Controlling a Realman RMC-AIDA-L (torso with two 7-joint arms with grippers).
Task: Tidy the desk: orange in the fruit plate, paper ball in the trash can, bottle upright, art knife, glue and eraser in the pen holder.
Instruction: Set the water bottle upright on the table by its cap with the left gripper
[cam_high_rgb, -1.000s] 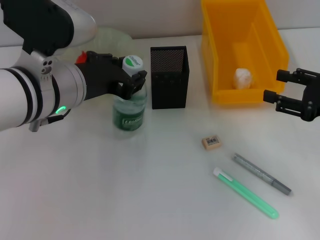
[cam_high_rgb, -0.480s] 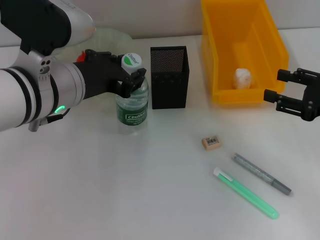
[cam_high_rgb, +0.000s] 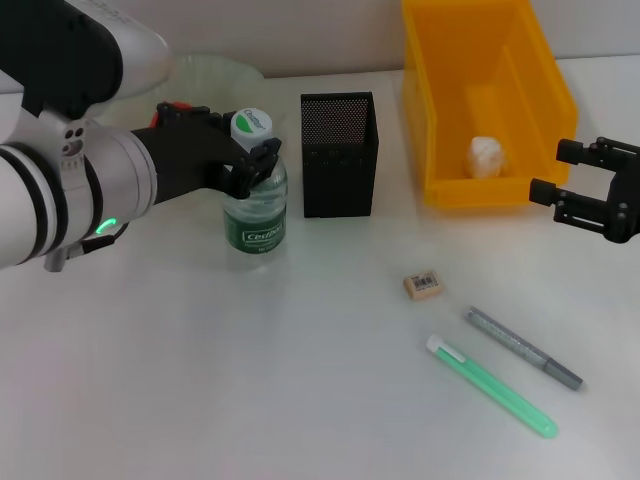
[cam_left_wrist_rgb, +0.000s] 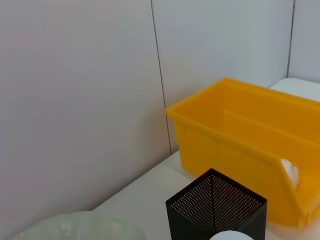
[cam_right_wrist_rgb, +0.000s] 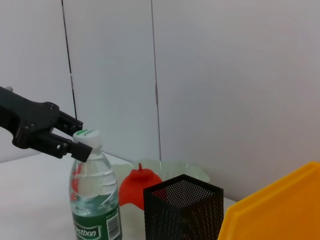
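The clear bottle (cam_high_rgb: 256, 218) with green label and white cap stands upright on the table left of the black mesh pen holder (cam_high_rgb: 340, 160). My left gripper (cam_high_rgb: 255, 165) is shut on its neck just under the cap; the right wrist view shows this grip (cam_right_wrist_rgb: 70, 142) on the bottle (cam_right_wrist_rgb: 95, 205). The orange (cam_right_wrist_rgb: 140, 184) lies in the pale-green fruit plate (cam_high_rgb: 225, 68), mostly hidden behind my left arm. The paper ball (cam_high_rgb: 487, 155) lies in the yellow trash can (cam_high_rgb: 440, 150). The beige eraser (cam_high_rgb: 423, 285) lies on the table. My right gripper (cam_high_rgb: 555, 172) is open and empty, right of the trash can.
A grey pen-shaped tool (cam_high_rgb: 522, 348) and a green stick with a white cap (cam_high_rgb: 490, 385) lie side by side in front of the eraser. The left wrist view shows the trash can (cam_left_wrist_rgb: 235, 145), the pen holder (cam_left_wrist_rgb: 215, 212) and a wall close behind.
The bottle went from tilted to upright and shifted a little left with my left gripper on its neck. The right arm has not moved.
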